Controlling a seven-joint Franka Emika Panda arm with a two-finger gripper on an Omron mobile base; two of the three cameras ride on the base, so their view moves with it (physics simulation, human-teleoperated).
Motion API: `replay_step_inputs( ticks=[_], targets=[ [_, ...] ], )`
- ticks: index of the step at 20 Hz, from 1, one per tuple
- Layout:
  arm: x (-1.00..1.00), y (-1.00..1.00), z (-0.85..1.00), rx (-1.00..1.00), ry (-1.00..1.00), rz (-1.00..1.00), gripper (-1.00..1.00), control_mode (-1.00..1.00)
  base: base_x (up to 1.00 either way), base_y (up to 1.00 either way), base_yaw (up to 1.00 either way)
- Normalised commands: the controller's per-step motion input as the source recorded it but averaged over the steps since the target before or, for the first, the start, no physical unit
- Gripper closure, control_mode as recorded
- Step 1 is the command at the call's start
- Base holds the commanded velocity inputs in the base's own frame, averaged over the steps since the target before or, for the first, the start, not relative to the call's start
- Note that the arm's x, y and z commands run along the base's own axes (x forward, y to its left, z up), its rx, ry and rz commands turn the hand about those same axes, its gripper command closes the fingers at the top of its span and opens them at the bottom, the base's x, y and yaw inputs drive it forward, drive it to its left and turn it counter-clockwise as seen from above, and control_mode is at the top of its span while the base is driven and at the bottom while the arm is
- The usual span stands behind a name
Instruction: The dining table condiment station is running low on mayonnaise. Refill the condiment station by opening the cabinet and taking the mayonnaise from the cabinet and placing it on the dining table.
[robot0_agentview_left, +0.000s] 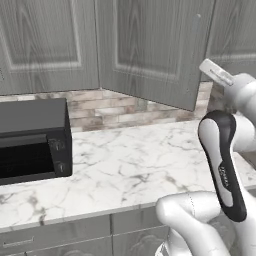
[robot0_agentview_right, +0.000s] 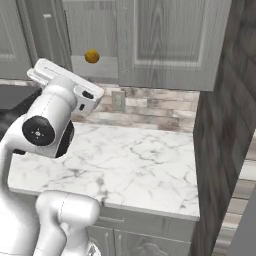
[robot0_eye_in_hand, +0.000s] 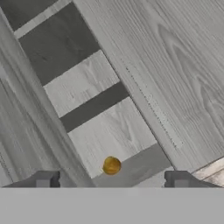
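Two dark fingertips (robot0_eye_in_hand: 43, 179) are standing wide apart at the bottom of your hand view, so your gripper (robot0_eye_in_hand: 113, 180) is gaping with nothing between its jaws. Just beyond them a round orange-yellow item (robot0_eye_in_hand: 111, 166) is sitting on a shelf inside the cabinet (robot0_eye_in_hand: 175, 65), whose door is swinging ajar beside it. In the right base view that same item (robot0_agentview_right: 91, 56) is resting in the open cabinet (robot0_agentview_right: 170, 40) above the marble counter (robot0_agentview_right: 130, 160). You are not seeing the mayonnaise jar. In the left base view a black microwave (robot0_agentview_left: 32, 140) is sitting on the counter (robot0_agentview_left: 130, 165).
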Motion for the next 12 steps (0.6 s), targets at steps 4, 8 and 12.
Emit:
replay_step_inputs(
  ticks=[4,8,12],
  targets=[
    [0.08,-0.91,0.0,0.5,0.12,0.21,-1.0,-1.0,0.0,0.0,0.0],
    [0.72,-0.39,-0.06,0.37,0.27,0.3,-1.0,-1.0,0.0,0.0,0.0],
    [1.0,0.05,-0.31,0.23,0.37,0.34,-1.0,-1.0,0.0,0.0,0.0]
  ],
)
